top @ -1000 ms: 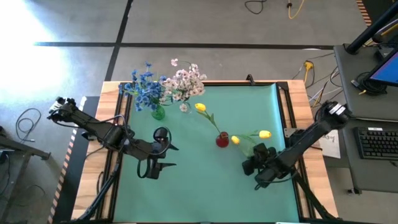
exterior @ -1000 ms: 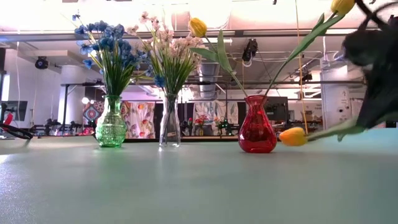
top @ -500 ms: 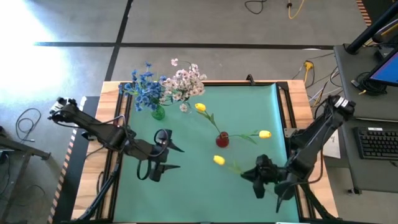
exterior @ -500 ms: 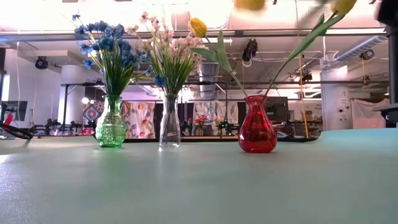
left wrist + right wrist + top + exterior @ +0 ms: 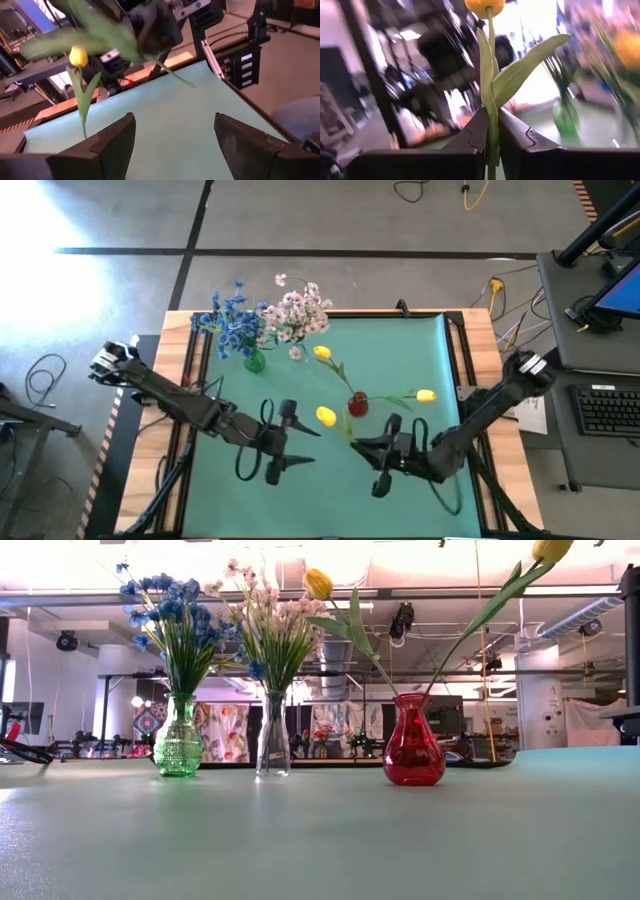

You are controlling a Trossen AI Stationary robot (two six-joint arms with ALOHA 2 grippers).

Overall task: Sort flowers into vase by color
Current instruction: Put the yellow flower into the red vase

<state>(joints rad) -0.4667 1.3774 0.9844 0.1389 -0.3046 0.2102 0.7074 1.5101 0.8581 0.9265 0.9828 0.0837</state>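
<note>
Right gripper (image 5: pixel 362 447): closed tight on the green stalk of a yellow tulip (image 5: pixel 326 416), held up over the middle of the desk (image 5: pixel 300 500), just beside the red vase (image 5: pixel 357 404).
Left gripper (image 5: pixel 295 448): fingers wide open, holding nothing, near the tulip's bud.
Red vase: stands in the middle of the desk with two more yellow tulips (image 5: pixel 318 583) in it.
Green vase (image 5: pixel 179 743): at the far left corner, full of blue flowers (image 5: pixel 165 612).
Clear vase (image 5: pixel 272 740): just beside the green one, holding pink-white flowers (image 5: pixel 272 615).
</note>
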